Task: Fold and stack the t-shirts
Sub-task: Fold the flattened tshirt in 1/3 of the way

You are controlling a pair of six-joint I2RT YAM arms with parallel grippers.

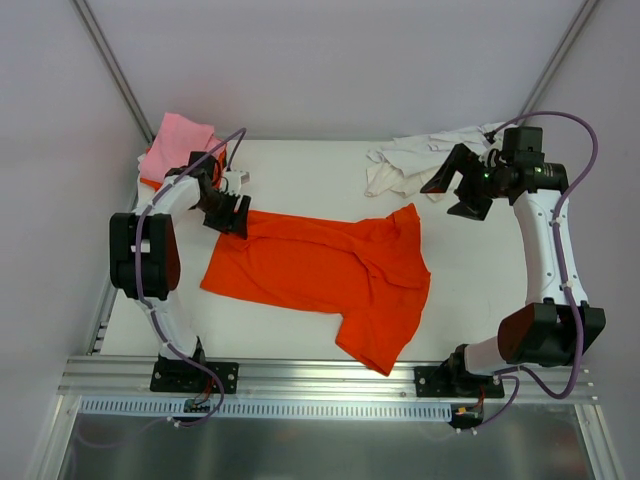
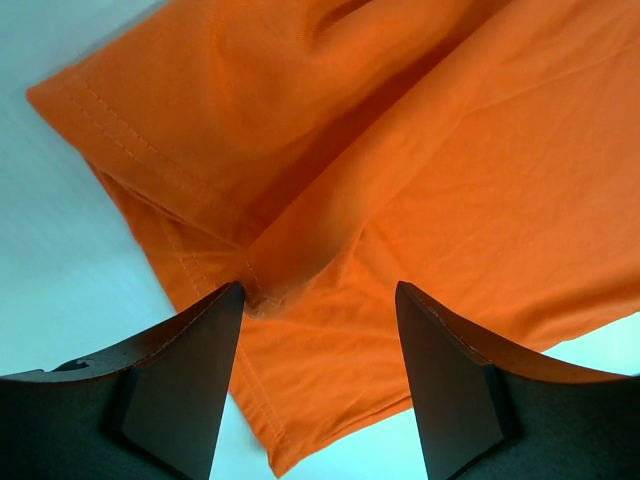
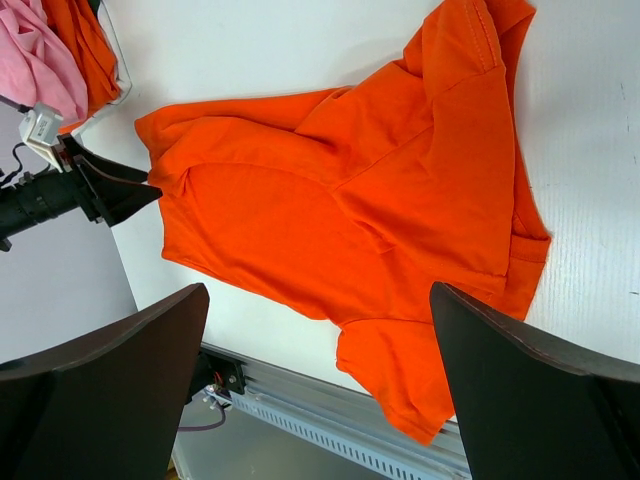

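- The orange shirt [image 1: 330, 275] lies spread and wrinkled in the middle of the table [image 1: 300, 170]
- Its long axis runs left to right, slanting a little toward the near right
- Its straight hem faces left; the sleeves splay at the right end, one toward the far side and one reaching the table's near edge
- Bare table shows along the far edge between the two piles, on the right between the shirt and the right arm, and in the near-left corner
- The pink shirt [image 1: 178, 140] is bunched on the far-left corner, and the white shirts [image 1: 405, 165] are heaped at the far right
- The left gripper [image 1: 228, 212] sits at the hem's far corner, fingers [image 2: 200, 360] spread, with the cloth just beyond the tips and not pinched
- The right gripper [image 1: 455, 185] hangs beside the white shirts, clear of the orange shirt, jaws wide and holding nothing
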